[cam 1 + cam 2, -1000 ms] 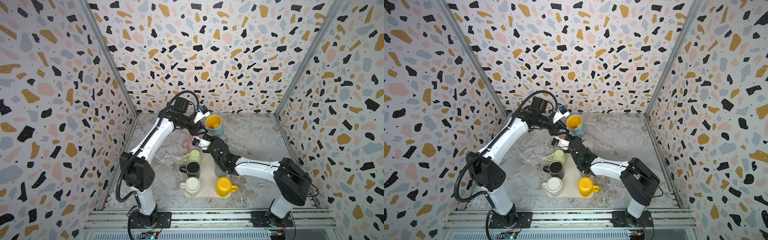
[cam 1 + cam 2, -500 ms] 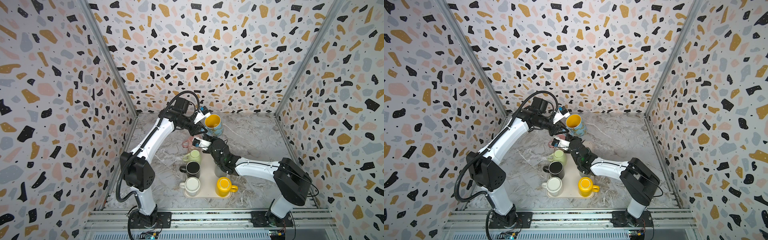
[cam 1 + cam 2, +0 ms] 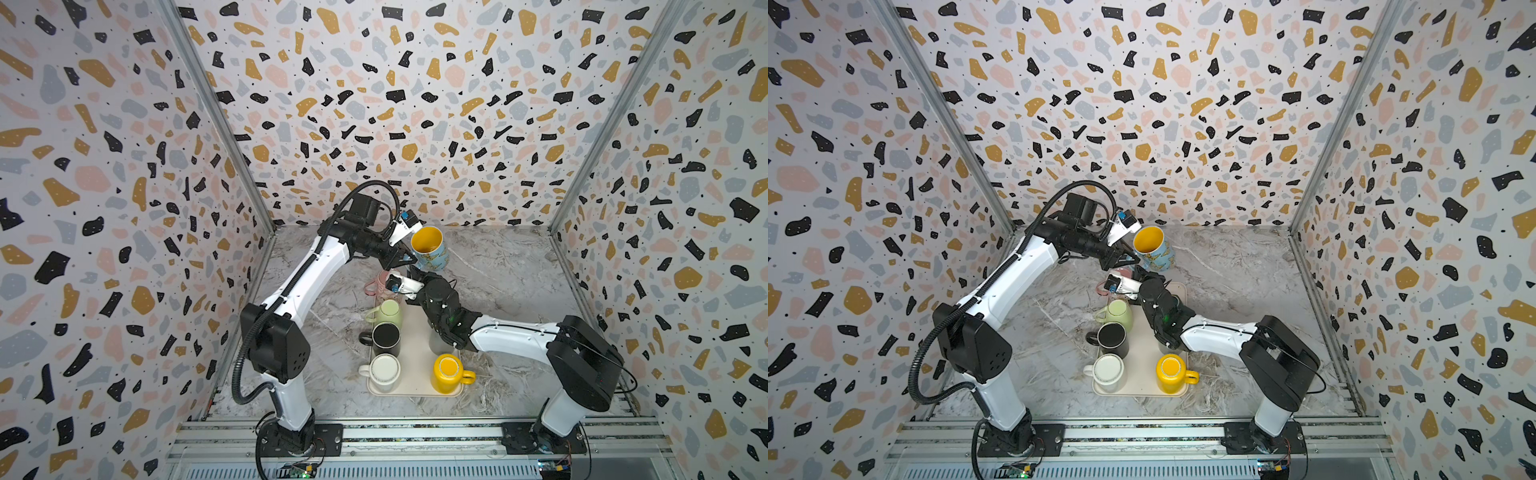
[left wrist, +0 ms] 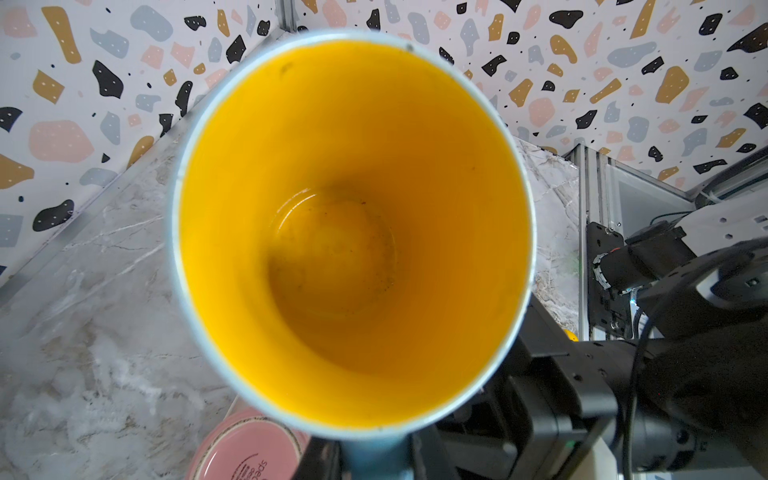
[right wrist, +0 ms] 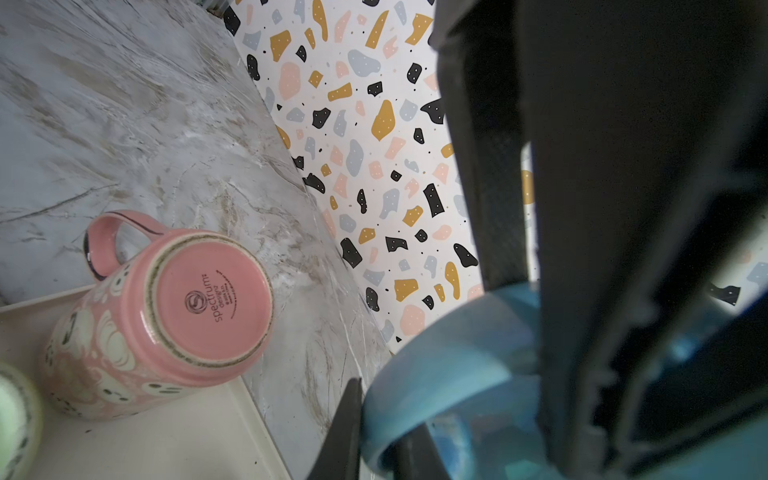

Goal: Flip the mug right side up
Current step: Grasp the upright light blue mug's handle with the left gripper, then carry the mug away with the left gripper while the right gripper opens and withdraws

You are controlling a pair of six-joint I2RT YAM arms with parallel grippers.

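Note:
The mug (image 3: 430,249) is light blue with a yellow inside. It hangs tilted above the table beyond the tray's far end, its mouth facing up and toward the left arm in both top views (image 3: 1152,247). My left gripper (image 3: 409,259) is shut on its blue handle; the left wrist view looks straight into the mug's mouth (image 4: 353,228), with the handle (image 4: 376,457) between the jaws. My right gripper (image 3: 415,272) reaches up from below. Its fingers (image 5: 351,415) sit on both sides of the same handle (image 5: 449,353), against it.
A cream tray (image 3: 415,353) holds several mugs: a pink one (image 5: 166,316) upside down at the far corner, then green (image 3: 388,311), black (image 3: 386,336), white (image 3: 384,370) and yellow (image 3: 446,372). My right arm lies across the tray's right side. Patterned walls close in three sides.
The left gripper's jaws have closed in on the mug's handle. The mug and both arms stay almost where they were.

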